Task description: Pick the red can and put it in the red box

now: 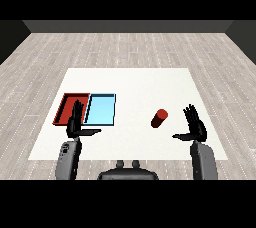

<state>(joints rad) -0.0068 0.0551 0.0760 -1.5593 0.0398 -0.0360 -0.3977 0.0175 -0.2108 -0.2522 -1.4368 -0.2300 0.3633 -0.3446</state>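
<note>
**Can on the table, both hands open**

The red can (159, 118) stands upright on the white table (140, 82), right of the middle, its round top facing up. Nothing touches it. It sits well apart from both trays, which are over on the left half of the table.

The right hand (196, 128) is up near the table's front edge, just to the right of the can and a little nearer the robot. Its fingers are straight and fanned upward, the thumb stuck out to the left toward the can, with a gap between thumb and can. It holds nothing.

The left hand (76, 122) stands the same way on the other side: fingers straight and pointing up, thumb stretched out to the right, nothing in it. From where I stand its fingers overlap the near edge of the red tray (66, 106); whether they touch it I cannot tell.

The red tray lies at the far left, and the blue tray (101, 109) sits right beside it on its right, their long sides touching.
</note>
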